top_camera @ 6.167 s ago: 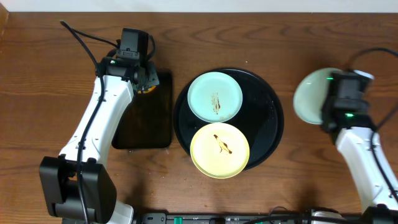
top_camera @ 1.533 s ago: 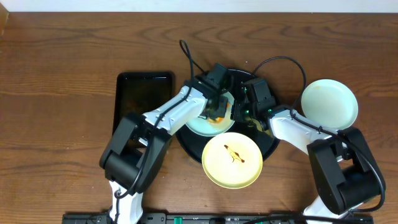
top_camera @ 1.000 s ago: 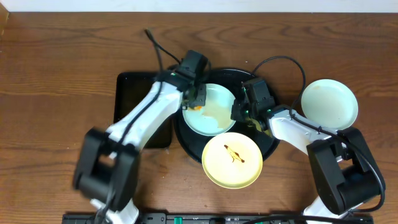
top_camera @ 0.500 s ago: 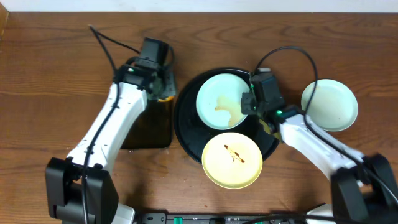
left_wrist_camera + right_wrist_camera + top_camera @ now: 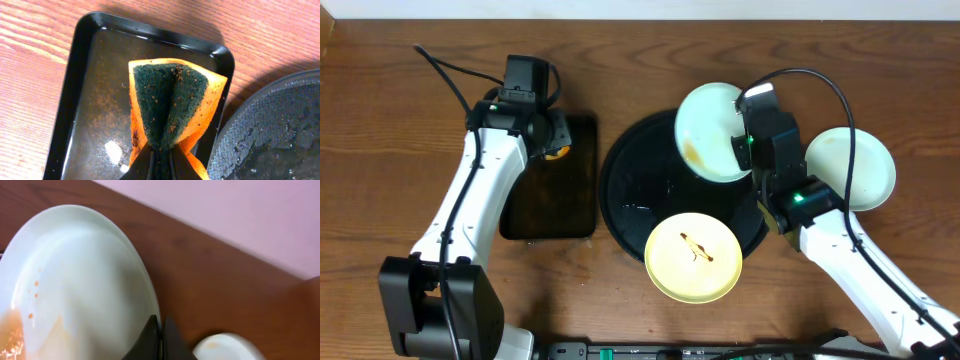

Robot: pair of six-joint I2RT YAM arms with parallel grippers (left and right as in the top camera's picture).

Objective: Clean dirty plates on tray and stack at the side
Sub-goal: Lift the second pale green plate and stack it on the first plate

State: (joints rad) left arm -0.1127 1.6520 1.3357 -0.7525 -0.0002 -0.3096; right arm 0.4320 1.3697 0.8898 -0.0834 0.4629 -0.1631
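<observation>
Overhead view alone: both arms are seen, the right one cut off by the picture's edge, with the round tray (image 5: 650, 190) in the middle of the table (image 5: 400, 290), the rectangular tray (image 5: 555, 195) just beside it on the left, and all three plates.
Left wrist view alone: the sponge (image 5: 170, 107) is shown as orange with a dark green scouring face, folded in on itself and speckled with brown crumbs; a wet sheen lies on the rectangular tray (image 5: 75, 75), and the wet rim of the round tray (image 5: 270, 130) enters at the lower right.
Right wrist view alone: orange-brown smears and specks are seen on the lower left of the held mint plate (image 5: 75, 290); a pale wall (image 5: 240, 215) stands behind the table edge.
Left arm pose: it is stretched forward from the near left, with the wrist over the far end of the rectangular tray.
Right arm pose: it is reached from the near right corner, angled inward toward the far right rim of the round tray.
Left gripper (image 5: 161, 162): it is clamped on the sponge, which is pinched at its fold.
Right gripper (image 5: 161, 337): it is closed on the rim of the held mint plate (image 5: 715, 132).
Held mint plate: it is carried over the far right rim of the round tray; contact with the tray cannot be judged.
Second mint plate (image 5: 850, 168): it lies on the table to the right, apart from the round tray.
Yellow plate (image 5: 692, 250): it lies on the near rim of the round tray, overhanging it, with a brown streak at its centre.
</observation>
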